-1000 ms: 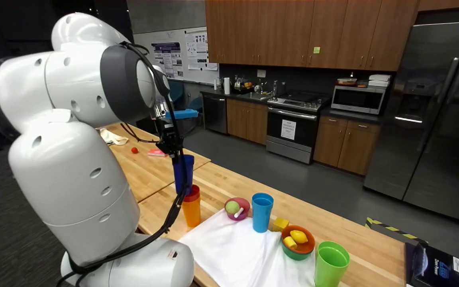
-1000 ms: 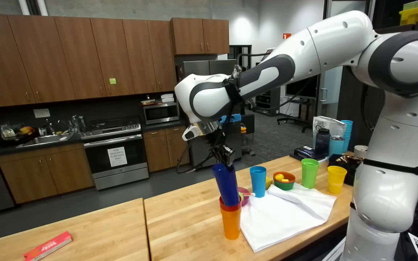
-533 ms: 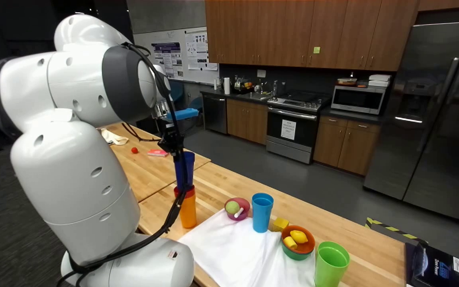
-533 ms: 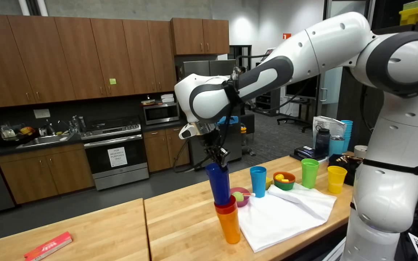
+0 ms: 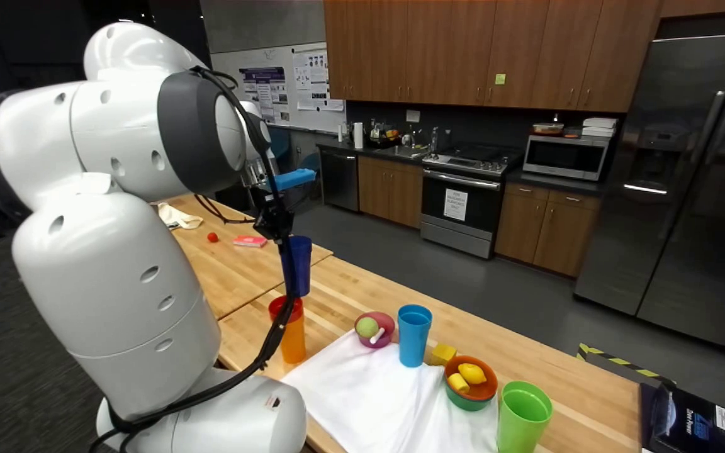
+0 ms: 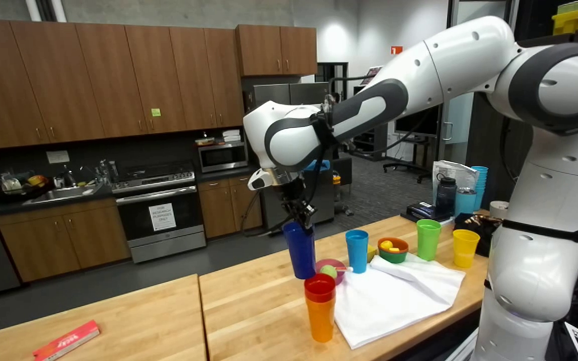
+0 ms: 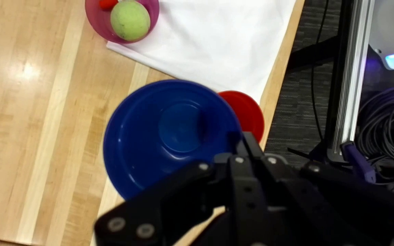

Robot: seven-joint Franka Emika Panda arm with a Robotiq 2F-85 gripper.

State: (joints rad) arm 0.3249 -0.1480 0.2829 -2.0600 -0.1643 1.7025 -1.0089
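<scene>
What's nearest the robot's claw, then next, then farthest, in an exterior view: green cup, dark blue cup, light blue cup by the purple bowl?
1. Dark blue cup: rim pinched in the gripper.
2. Light blue cup: right of the purple bowl in the picture.
3. Green cup: farther right.

I hold the blue cup [image 6: 300, 254] by its rim, mouth up, slightly tilted, in the air. Red cup [image 6: 319, 288] sits nested in orange cup [image 6: 321, 322], both mouth up, just below and beside.
</scene>
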